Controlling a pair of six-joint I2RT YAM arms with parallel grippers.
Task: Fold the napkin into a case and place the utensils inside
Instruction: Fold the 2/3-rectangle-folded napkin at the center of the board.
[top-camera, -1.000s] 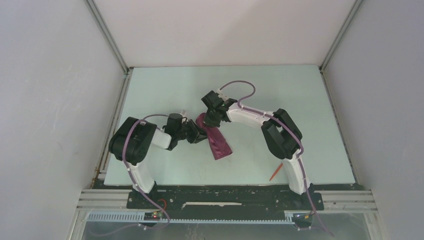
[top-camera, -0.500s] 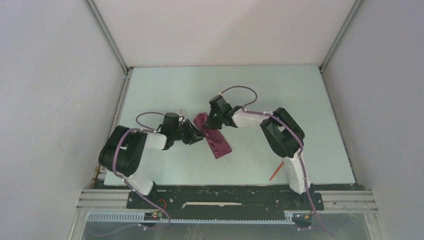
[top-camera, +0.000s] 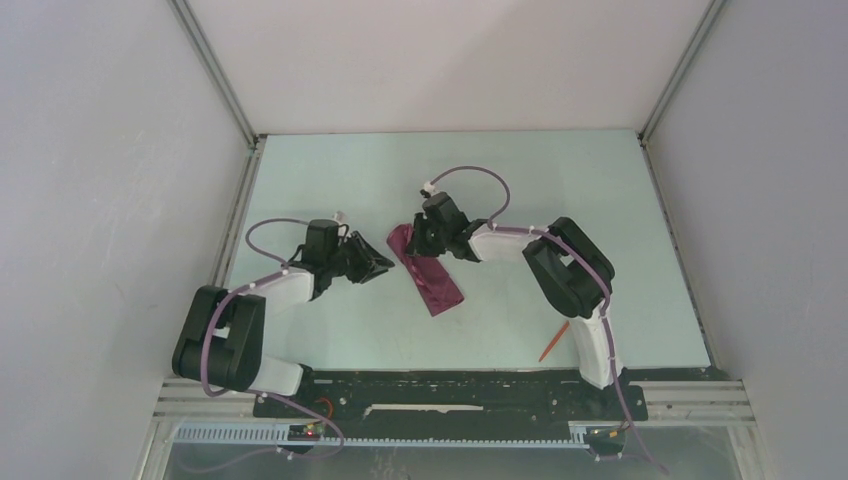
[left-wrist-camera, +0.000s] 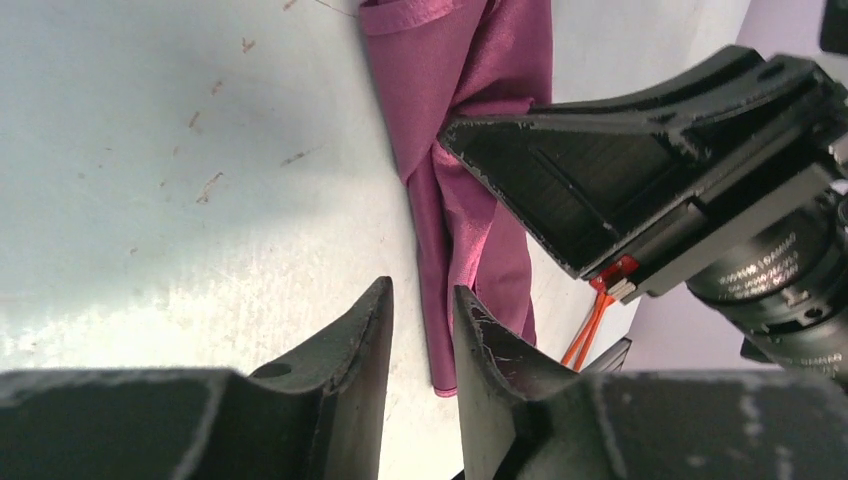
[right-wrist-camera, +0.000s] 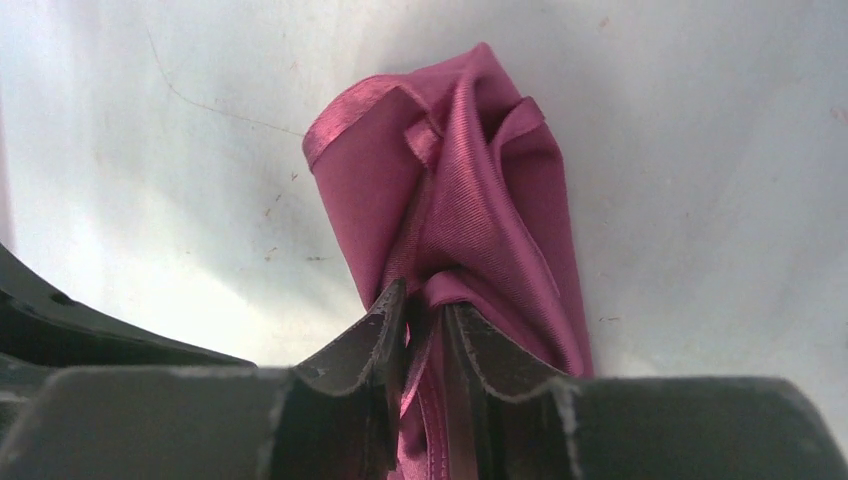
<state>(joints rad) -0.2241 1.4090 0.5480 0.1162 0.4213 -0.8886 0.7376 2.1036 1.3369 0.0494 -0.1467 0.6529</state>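
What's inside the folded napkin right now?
No utensil shows in the napkin; its folds hide the interior. One orange utensil lies outside, by the right arm's base.

The far end of the napkin (top-camera: 432, 282) is covered by the right gripper (top-camera: 422, 244), so no way in is offered from there; a fold is seen between its fingers (right-wrist-camera: 380, 335), perhaps pinched. A strip of bare table (top-camera: 330, 180) lies open between the napkin and the left gripper (top-camera: 379, 266). The near end is uncovered. The orange utensil (top-camera: 553, 342) is crowded by the right arm (top-camera: 570, 270), which stands just beside it.
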